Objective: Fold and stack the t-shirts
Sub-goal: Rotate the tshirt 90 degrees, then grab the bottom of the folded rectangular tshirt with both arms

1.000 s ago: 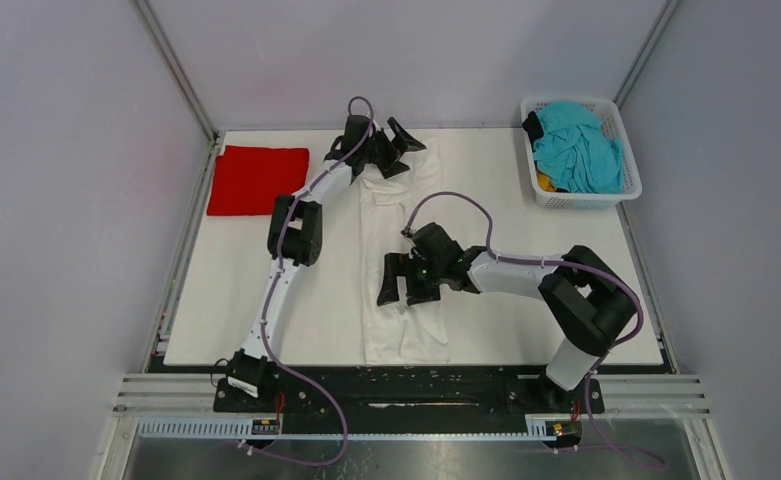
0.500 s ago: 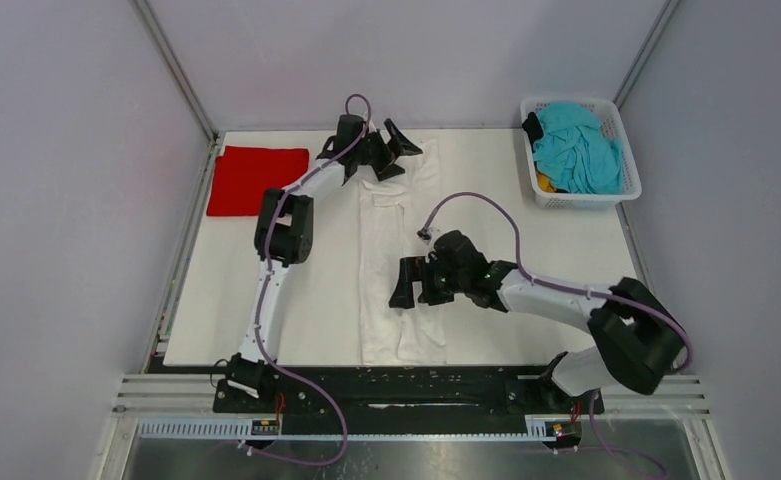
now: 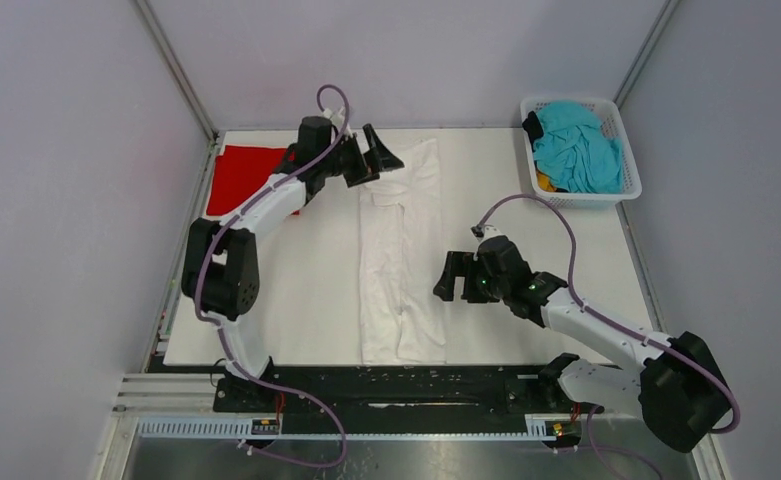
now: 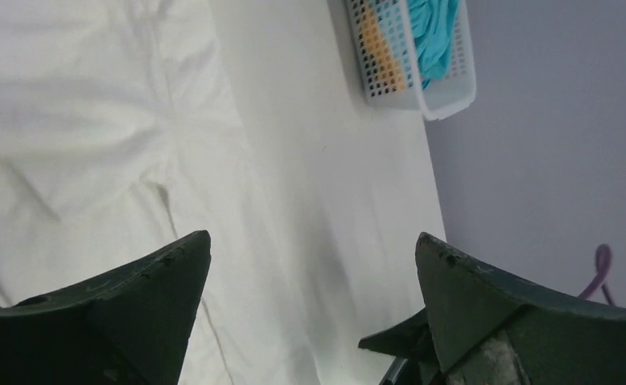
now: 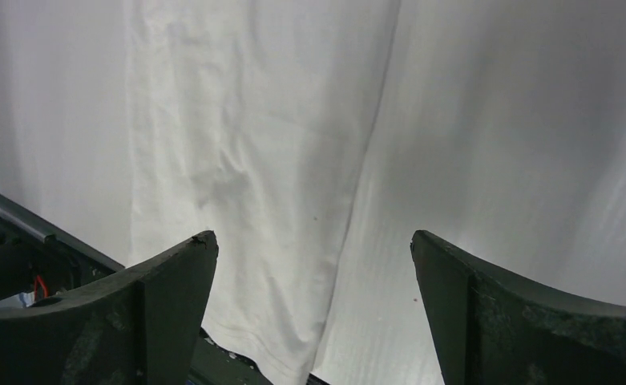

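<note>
Grippers are both hanging wide open and empty: left gripper (image 3: 378, 160) at the far end of the white t-shirt (image 3: 401, 250), right gripper (image 3: 451, 280) beside its right edge. That shirt is lying as a long strip mid-counter. Pinching only one layer would likely be unfolding it. Grey walls (image 3: 416, 60) are enclosing the white counter (image 3: 526, 230), with the red t-shirt (image 3: 241, 180) lying folded in its far-left corner.

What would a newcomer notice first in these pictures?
A white t-shirt, folded into a long strip, lies down the middle of the table. A folded red t-shirt sits at the far left corner, and a white basket of teal cloth at the far right.
</note>
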{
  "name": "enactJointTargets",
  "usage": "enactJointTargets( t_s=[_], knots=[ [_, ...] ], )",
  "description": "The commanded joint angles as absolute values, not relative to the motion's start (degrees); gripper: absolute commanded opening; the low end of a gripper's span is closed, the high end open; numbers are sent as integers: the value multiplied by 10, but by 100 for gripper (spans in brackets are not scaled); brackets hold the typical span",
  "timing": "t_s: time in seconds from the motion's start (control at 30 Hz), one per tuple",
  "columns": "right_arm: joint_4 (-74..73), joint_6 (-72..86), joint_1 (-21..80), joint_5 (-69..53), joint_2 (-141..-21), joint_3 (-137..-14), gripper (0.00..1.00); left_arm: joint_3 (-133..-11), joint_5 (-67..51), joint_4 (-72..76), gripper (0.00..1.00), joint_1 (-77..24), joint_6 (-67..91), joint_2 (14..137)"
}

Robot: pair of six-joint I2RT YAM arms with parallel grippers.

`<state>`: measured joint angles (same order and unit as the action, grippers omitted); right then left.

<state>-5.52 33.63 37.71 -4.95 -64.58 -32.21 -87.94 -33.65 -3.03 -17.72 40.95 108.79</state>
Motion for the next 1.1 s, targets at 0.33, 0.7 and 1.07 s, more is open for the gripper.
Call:
enactJointTargets(
  t_s=[0.33, 0.7, 1.07],
  knots=[
    [-200, 314, 340, -3, -545, -286, 100, -561, -216, -100, 99, -275, 391, 866],
    [-199, 310, 340, -131, -522, -260, 100, -412, -155, -181, 99, -386, 455, 702],
    [-133, 413, 450, -165, -597, -238, 87, -290, -113, -290, 83, -474, 524, 566]
  ],
)
